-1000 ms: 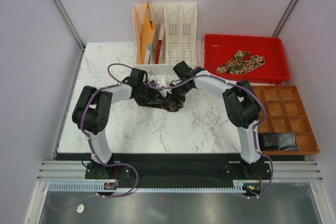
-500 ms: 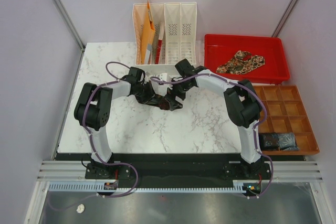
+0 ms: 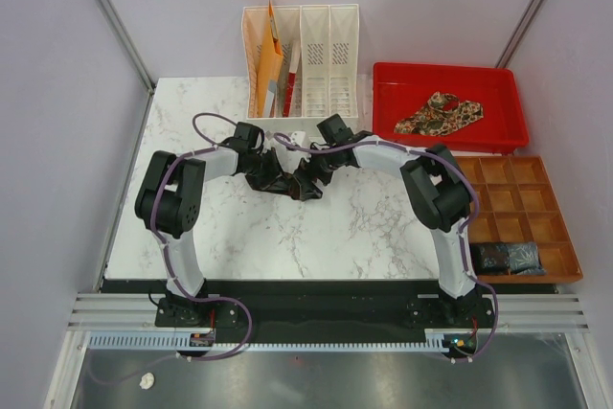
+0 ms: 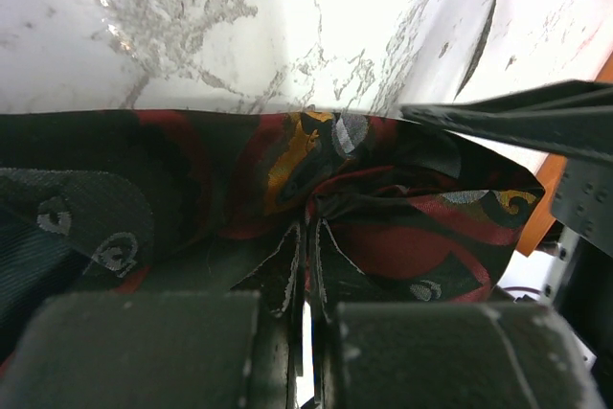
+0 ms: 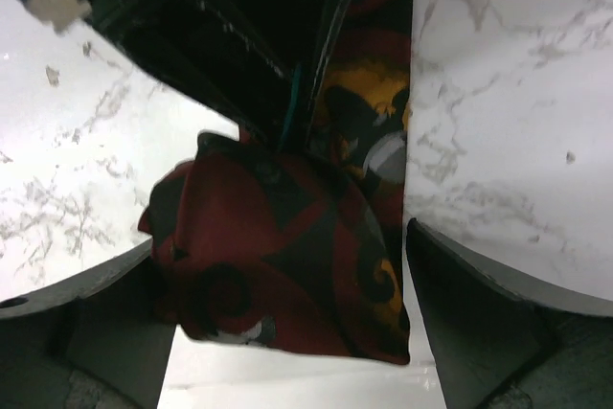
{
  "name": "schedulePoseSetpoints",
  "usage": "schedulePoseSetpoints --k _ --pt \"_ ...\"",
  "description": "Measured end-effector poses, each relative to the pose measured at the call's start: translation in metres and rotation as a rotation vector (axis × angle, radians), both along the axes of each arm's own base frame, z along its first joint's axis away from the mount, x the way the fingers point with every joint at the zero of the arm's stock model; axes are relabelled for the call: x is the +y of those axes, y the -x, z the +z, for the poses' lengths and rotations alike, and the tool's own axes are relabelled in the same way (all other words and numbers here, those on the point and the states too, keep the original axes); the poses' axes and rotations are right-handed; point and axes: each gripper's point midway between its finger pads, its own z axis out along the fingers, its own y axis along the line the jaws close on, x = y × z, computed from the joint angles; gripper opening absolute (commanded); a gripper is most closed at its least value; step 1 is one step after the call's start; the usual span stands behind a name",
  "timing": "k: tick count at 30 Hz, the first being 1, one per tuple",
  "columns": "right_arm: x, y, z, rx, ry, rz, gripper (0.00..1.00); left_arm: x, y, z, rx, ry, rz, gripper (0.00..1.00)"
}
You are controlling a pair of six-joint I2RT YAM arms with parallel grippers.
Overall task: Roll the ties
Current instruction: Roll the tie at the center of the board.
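The dark tie [image 3: 292,184] lies on the white marble table [image 3: 239,227] near its far edge, just in front of the white file organizer [image 3: 330,45], and both arms have closed in on it from either side. From above it is only a small dark bunch between the two black wrists. Close up, the cloth is nearly black with red swirls and touches of gold and grey.

In the left wrist view, the left gripper [image 4: 305,304] has its jaws pressed almost together, with a fold of the tie pinched in the thin slit between them. The fabric puckers into creases that run out from that pinch. Beyond the tie the marble is bare.

In the right wrist view, the right gripper [image 5: 283,265] has its jaws set wide, one on each side of a plump rolled end of the tie. The roll fills the gap and touches both fingers [image 5: 479,332]. An unrolled strip of the tie runs on past it, under the black hardware of the other arm.

A second tie, a tan-and-black leopard-print one [image 3: 441,112], lies crumpled in the red tray [image 3: 383,79] at the far right, well apart from both grippers. Orange folders [image 3: 268,59] stand in the organizer's left slot. A brown compartment box [image 3: 508,189] sits at the right edge, with something dark [image 3: 508,258] in a near cell.
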Motion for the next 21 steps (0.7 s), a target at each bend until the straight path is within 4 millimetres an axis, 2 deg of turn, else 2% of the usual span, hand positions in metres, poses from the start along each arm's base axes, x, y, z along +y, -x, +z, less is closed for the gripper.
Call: schedulePoseSetpoints --k 2,5,6,8,9,12,15,21 --pt "0.004 -0.003 -0.002 -0.005 -0.013 -0.007 0.97 0.0 0.0 0.0 0.001 0.001 0.0 0.02" --pt "0.01 -0.005 0.0 -0.019 -0.03 -0.016 0.79 0.0 0.0 0.0 0.001 0.001 0.001 0.02" --pt "0.012 -0.005 0.0 -0.02 -0.033 -0.02 0.62 0.0 0.0 0.0 0.001 0.001 0.001 0.02" --pt "0.015 -0.005 0.0 -0.023 -0.037 -0.023 0.37 0.001 -0.001 -0.001 -0.002 0.001 0.003 0.02" --pt "0.017 -0.003 0.0 -0.021 -0.039 -0.024 0.17 0.002 -0.001 -0.001 -0.004 0.001 0.004 0.02" --pt "0.02 -0.003 -0.002 -0.035 -0.043 -0.025 0.01 0.002 0.0 -0.001 -0.008 0.014 0.004 0.11" --pt "0.021 -0.003 -0.003 -0.047 -0.057 -0.012 0.0 0.007 0.001 0.001 -0.021 0.014 0.011 0.22" --pt "0.021 -0.002 -0.002 -0.092 -0.064 0.032 0.0 0.036 0.001 0.014 -0.055 -0.005 0.027 0.22"
